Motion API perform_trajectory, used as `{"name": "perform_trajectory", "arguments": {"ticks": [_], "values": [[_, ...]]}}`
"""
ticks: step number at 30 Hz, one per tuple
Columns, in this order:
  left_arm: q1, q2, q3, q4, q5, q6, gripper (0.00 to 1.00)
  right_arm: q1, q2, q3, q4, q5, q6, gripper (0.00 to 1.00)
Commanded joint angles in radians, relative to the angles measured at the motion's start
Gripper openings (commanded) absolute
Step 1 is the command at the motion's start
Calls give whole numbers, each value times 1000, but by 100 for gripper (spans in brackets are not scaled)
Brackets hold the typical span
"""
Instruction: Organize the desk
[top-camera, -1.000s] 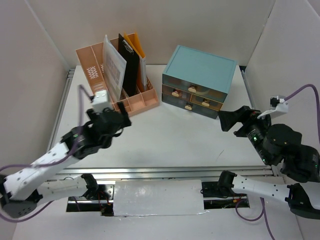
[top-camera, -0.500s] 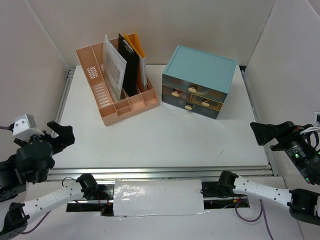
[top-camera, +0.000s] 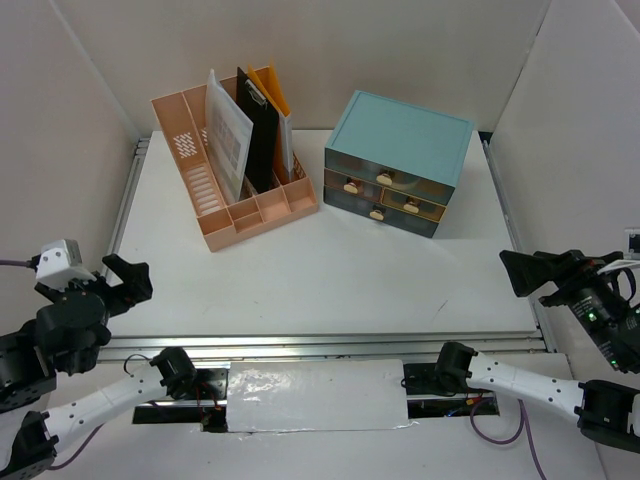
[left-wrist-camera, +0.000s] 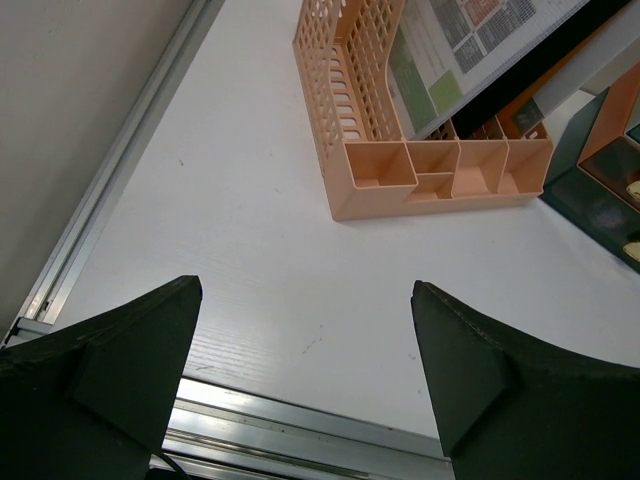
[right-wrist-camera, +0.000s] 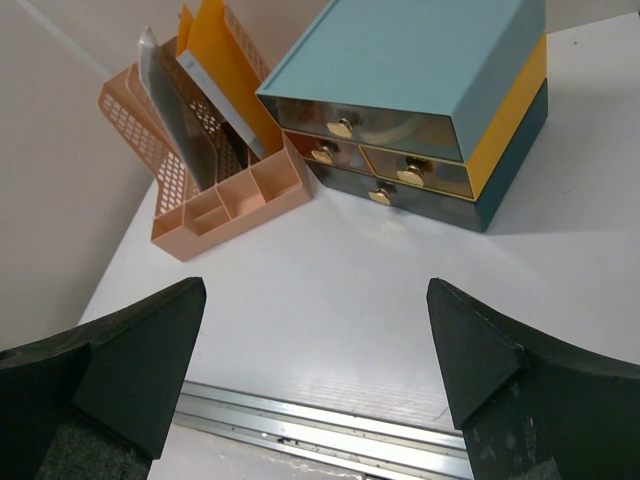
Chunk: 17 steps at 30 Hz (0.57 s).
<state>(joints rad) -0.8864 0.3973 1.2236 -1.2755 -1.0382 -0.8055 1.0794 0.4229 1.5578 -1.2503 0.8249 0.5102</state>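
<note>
**Both arms hanging at the near corners, jaws spread, nothing held**

The left gripper (top-camera: 122, 282) is hovering over the near-left corner of the desk (top-camera: 330, 270), its two dark fingers standing wide apart and gripping nothing. Its wrist camera is looking between them at bare white tabletop and the aluminium rail (top-camera: 330, 345) along the near edge. Over on the near-right edge, the right gripper (top-camera: 514, 272) is doing the same: jaws spread, empty, pointing in across the surface.

The desk itself is filling the middle of the scene, a white top boxed in by white walls. At far left of centre the pink file organizer (top-camera: 240, 205) is sitting at an angle, with a white printed sheet (top-camera: 226, 135), a black clipboard (top-camera: 258, 130) and an orange folder (top-camera: 272, 90) standing upright in its slots. Just to its right, not touching, the teal drawer cabinet (top-camera: 400, 135) is facing near, its round knobs showing on the drawer fronts. Both grippers are hanging well apart from these two.
</note>
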Motion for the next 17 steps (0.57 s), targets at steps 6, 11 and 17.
{"name": "perform_trajectory", "arguments": {"ticks": [6, 11, 17], "values": [[1, 18, -1, 39, -2, 38, 100, 1, 20, -64, 69, -9, -21, 100], [1, 6, -6, 41, 1, 37, 99, 1, 27, -62, 72, -21, -21, 100], [1, 9, -4, 42, 1, 40, 100, -1, 30, -62, 71, -24, -15, 100]]}}
